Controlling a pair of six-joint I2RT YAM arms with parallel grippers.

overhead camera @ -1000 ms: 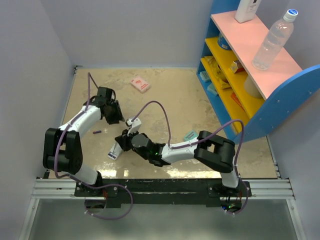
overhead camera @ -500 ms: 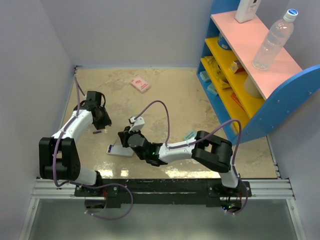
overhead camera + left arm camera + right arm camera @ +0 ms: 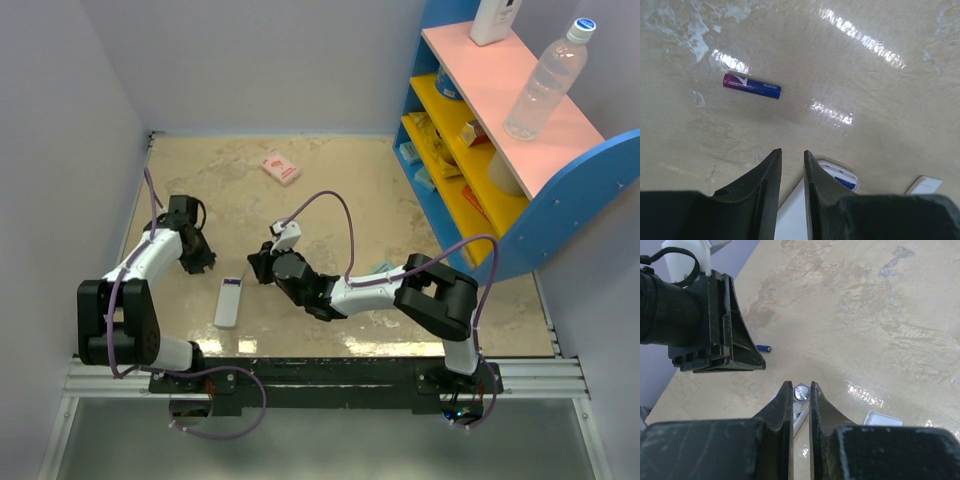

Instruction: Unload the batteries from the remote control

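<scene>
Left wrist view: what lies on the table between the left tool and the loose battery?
Nothing. In the left wrist view only bare, glossy table separates the left tool from the purple-blue battery. The remote control lies nearer, beside the fingertips.

Arm links: glossy white shells with black joint housings
Cables: purple, looping along both arms
Left gripper (image 3: 791,192): matte black tapered fingers
Right gripper (image 3: 800,412): black, scuffed
Bases: black blocks

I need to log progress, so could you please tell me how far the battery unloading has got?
Done: one battery lies loose on the table, apart from the remote control. In hand: a thin metal tool in the right hand; the left hand is nearly closed and empty. Left: a blue battery still shows in the remote's open compartment.
</scene>
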